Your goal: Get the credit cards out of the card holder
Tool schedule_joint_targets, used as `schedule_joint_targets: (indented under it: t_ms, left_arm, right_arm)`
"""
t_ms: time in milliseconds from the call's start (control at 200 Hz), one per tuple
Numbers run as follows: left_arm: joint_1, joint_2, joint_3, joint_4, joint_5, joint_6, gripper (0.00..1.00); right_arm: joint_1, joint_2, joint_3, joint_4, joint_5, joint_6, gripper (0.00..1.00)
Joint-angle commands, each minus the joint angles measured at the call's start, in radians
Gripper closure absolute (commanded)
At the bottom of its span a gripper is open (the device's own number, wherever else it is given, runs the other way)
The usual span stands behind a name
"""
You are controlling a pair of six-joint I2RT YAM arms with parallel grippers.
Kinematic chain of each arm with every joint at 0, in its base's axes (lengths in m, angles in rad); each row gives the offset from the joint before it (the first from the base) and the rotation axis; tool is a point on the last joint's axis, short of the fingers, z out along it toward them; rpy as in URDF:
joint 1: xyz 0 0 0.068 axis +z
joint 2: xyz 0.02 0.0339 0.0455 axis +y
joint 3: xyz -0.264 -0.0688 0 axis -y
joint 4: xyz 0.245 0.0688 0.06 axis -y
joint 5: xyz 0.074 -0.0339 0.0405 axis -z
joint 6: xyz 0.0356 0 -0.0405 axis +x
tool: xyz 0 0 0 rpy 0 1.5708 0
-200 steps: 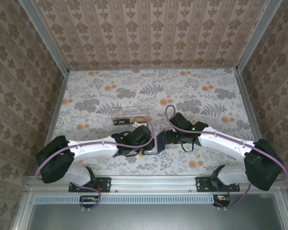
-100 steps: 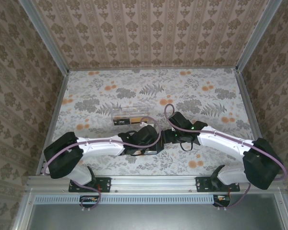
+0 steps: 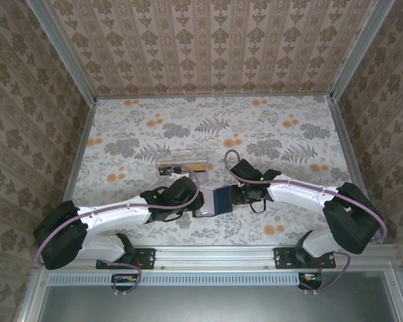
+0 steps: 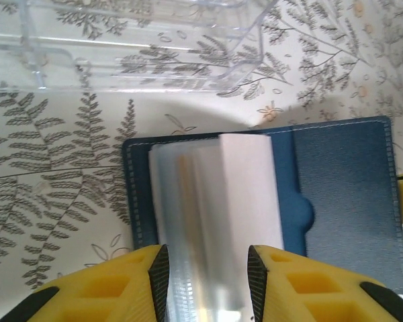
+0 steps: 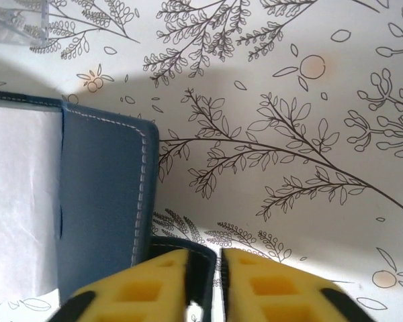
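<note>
Near the front edge of the table, which is covered in a grey-and-orange floral cloth, the small dark navy bifold card holder lies opened out between the two arms; a clear rectangular plastic box sits just beyond it, not touching. In the left wrist view a pale, glossy stack of cards lies over the left half of the card holder, blurred where it nears the camera; the left gripper has its yellow fingers a moderate way apart, one on each side of that stack; whether they press on the cards I cannot tell; the clear box lies across the top of this view. From the other side, the right gripper has its jaws drawn narrow, pinching a dark navy edge of the card holder beside the white-stitched right flap; seen from above, the right gripper meets the holder's right edge and the left gripper its left.
</note>
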Motion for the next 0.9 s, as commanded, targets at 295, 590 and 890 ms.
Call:
schedule_joint_targets:
  t_ms: [295, 590, 890]
  left_arm:
    - [0.008, 0.120, 0.001, 0.120, 0.098, -0.023, 0.56]
    - [-0.028, 0.147, 0.025, 0.190, 0.121, 0.002, 0.48]
    - [-0.059, 0.158, 0.060, 0.222, 0.134, 0.034, 0.39]
  right_arm:
    - [0.015, 0.032, -0.005, 0.019, -0.003, 0.016, 0.81]
    - [0.018, 0.038, -0.013, 0.027, -0.004, 0.021, 0.80]
    - [0.020, 0.041, -0.023, 0.039, -0.007, 0.025, 0.79]
